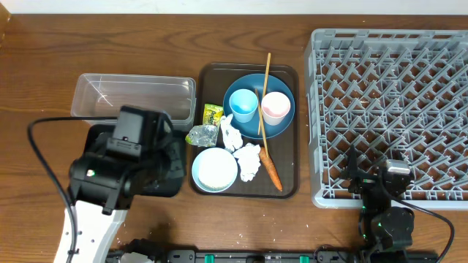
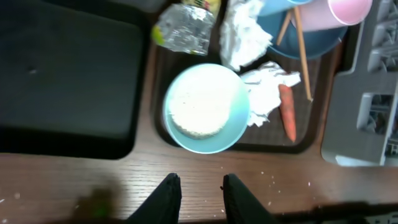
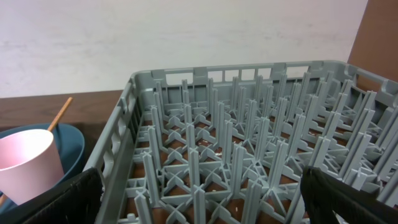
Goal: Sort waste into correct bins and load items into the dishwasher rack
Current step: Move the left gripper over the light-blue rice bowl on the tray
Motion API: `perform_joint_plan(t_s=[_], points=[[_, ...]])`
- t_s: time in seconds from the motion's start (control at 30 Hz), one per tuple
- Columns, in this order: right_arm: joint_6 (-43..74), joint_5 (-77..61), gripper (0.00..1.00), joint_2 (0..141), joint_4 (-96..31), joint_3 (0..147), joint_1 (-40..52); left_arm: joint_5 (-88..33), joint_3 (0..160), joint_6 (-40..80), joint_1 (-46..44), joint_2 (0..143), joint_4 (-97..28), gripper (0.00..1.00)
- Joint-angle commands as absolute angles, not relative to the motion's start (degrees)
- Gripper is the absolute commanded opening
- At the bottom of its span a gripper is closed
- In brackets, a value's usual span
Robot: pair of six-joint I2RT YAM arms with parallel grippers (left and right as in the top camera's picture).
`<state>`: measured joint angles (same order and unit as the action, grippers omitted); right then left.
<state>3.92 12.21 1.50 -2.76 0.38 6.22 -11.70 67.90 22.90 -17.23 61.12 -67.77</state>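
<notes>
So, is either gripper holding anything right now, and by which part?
Nothing is held. Left gripper: fingers apart, empty, near the bowl. Right gripper: wide open, empty, by the rack.

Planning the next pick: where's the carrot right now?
Overhead, the carrot lies near the brown tray's front right corner, just right of the crumpled tissue and the rice bowl.

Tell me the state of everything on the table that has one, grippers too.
Bowl, upright, holding rice.
Blue cup, upright, empty.
Pink cup, upright, empty.
Tub, empty.
Black tray, empty where visible.
Rack, nothing loaded in view.
Tissues, crumpled.
Foil, crumpled.
Left gripper, open narrowly, holding nothing.
Right gripper, wide open, holding nothing.
</notes>
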Motion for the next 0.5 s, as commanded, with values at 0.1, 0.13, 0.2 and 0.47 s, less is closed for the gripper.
perform_joint_plan(t_s=[0.1, 0.13, 0.2, 0.47], points=[[4.2, 12.2, 0.99, 1.4, -3.0, 0.3, 6.9, -3.5, 68.0, 29.3, -28.7, 66.9, -65.5, 0.32], [4.2, 12.2, 0.99, 1.4, -3.0, 0.3, 6.9, -2.3, 68.0, 29.8, -30.5, 68.1, -65.1, 0.34], [4.2, 12.2, 0.99, 1.4, -3.0, 0.3, 6.9, -0.9, 68.0, 30.8, -34.4, 71.1, -64.1, 0.37], [4.2, 12.2, 0.99, 1.4, -3.0, 0.3, 6.9, -0.8, 68.0, 33.8, -42.1, 82.2, -59.7, 0.43]])
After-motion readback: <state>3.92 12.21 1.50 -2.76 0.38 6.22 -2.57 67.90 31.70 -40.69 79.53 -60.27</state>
